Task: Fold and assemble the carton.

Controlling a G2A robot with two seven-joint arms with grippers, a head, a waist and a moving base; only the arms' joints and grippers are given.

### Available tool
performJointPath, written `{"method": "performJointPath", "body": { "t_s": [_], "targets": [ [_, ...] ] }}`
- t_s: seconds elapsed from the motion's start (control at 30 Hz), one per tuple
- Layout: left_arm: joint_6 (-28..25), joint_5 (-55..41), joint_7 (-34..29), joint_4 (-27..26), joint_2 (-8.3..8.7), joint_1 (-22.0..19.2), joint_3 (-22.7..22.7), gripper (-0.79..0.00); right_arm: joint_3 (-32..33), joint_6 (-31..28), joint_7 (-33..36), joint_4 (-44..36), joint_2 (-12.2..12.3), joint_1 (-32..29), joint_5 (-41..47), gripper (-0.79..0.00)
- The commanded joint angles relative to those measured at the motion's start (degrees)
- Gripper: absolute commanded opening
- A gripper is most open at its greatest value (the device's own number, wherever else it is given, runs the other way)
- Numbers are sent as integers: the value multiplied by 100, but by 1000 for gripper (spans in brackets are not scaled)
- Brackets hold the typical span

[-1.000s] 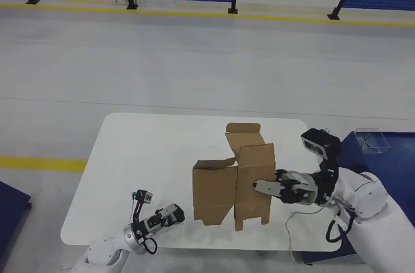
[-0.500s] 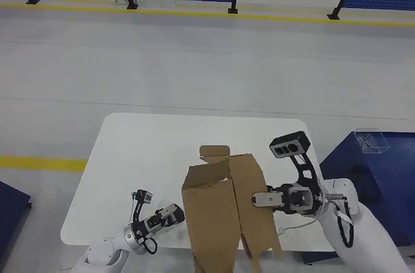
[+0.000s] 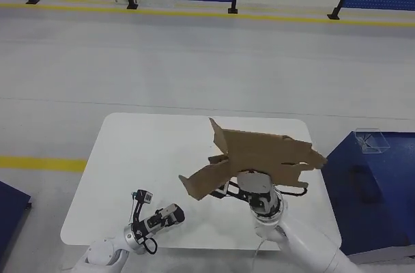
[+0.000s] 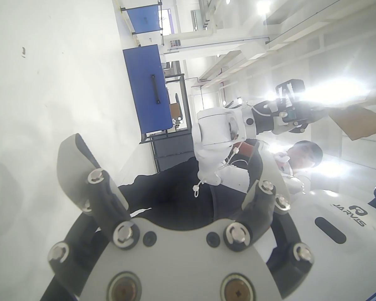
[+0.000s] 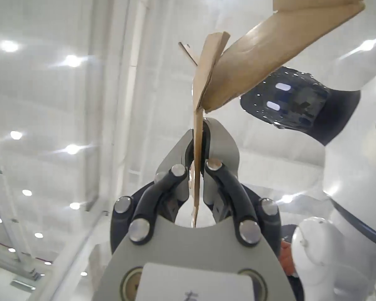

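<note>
Table (image 3: 139,164) under right tool (image 5: 199,139) (carton (image 3: 262,153) aloft)

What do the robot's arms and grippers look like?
The left arm and right arm have glossy white shells, black at the wrists. The left gripper and right gripper each have two pale grey fingers on curved black links, silver bolts and a light grey base plate. A thin white cable hangs off the right arm.
</note>
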Motion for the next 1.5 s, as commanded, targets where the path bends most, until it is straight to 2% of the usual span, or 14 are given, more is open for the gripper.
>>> {"method": "performJointPath", "body": {
  "t_s": [0.0,0.1,0.13,0.3,0.43,0.6,0.7,0.8,1.07,1.13,1.2,1.33,1.4,1.47],
  "targets": [
    [0,0,0,0,0,0,0,0,-76,33,-28,79,-86,24,90,-785],
    [0,0,0,0,0,0,0,0,1,-168,90,165,-176,103,-160,-785],
    [0,0,0,0,0,0,0,0,127,-467,205,217,-188,164,-479,-785],
    [0,0,0,0,0,0,0,0,1000,-3007,966,582,-150,289,-2774,-785],
    [0,0,0,0,0,0,0,0,1990,-5155,966,645,-56,108,-4005,-785],
    [0,0,0,0,0,0,0,0,3417,-7173,-953,-142,57,-495,-6939,-785],
    [0,0,0,0,0,0,0,0,3867,-8029,-1809,-413,65,-977,-8304,-785],
    [0,0,0,0,0,0,0,0,4081,-8180,-2119,-512,60,-1157,-9076,-785],
    [0,0,0,0,0,0,0,0,4081,-8180,-2119,-512,60,-1157,-9076,-785],
    [0,0,0,0,0,0,0,0,4236,-8320,-2101,-560,69,-1119,-9526,-785],
    [0,0,0,0,0,0,0,0,4882,-8626,-2605,-782,52,-1062,-11415,-785],
    [0,0,0,0,0,0,0,0,5744,-8606,-4757,-1733,-214,-1243,-14864,-785],
    [0,0,0,0,0,0,0,0,6047,-8164,-6011,-2402,-363,-1314,-17147,-785],
    [0,0,0,0,0,0,0,0,5910,-7384,-7605,-2812,-471,-1559,-19382,-785]
  ]
}}
